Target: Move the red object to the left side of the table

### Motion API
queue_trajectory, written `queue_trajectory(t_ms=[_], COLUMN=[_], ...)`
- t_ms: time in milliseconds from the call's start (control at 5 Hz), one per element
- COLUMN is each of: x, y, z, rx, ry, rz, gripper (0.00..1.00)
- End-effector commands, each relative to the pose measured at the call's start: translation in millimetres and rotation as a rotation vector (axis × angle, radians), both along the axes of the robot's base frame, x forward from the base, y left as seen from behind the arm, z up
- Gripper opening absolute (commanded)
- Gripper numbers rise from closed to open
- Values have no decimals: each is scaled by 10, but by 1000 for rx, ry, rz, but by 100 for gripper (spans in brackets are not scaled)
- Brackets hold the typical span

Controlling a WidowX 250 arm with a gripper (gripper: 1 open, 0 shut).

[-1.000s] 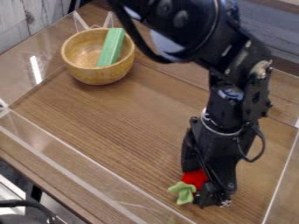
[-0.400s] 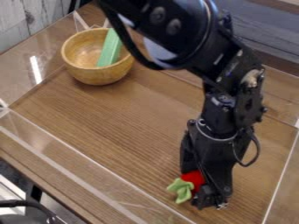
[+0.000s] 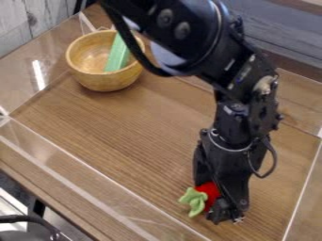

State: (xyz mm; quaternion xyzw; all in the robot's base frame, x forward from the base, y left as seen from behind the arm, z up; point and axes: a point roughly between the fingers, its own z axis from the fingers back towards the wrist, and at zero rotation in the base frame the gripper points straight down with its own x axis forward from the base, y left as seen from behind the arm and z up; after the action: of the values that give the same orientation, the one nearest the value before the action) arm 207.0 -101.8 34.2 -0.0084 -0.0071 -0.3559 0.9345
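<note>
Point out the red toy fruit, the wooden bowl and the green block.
red toy fruit [image 3: 208, 193]: camera view, its red body beside the gripper.
wooden bowl [image 3: 90, 75]: camera view, its outer wall.
green block [image 3: 122, 52]: camera view, its middle, leaning in the bowl.

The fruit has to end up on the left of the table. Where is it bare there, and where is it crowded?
Bare: the wide table stretch from below the bowl down to the near acrylic wall. Crowded: the bowl with its green block at the far left corner, and the near right, where the open gripper stands over the red fruit.
</note>
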Motion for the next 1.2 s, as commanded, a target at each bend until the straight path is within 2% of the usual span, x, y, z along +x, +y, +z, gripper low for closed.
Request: queue_trajectory(t_ms=[0, 800, 1000], x=[46, 71, 80], y=[-8, -26, -13], z=[21, -35, -60], rx=[-23, -65, -63], ry=[-29, -49, -46], rz=[-4, 19, 26], gripper=[100, 100, 0])
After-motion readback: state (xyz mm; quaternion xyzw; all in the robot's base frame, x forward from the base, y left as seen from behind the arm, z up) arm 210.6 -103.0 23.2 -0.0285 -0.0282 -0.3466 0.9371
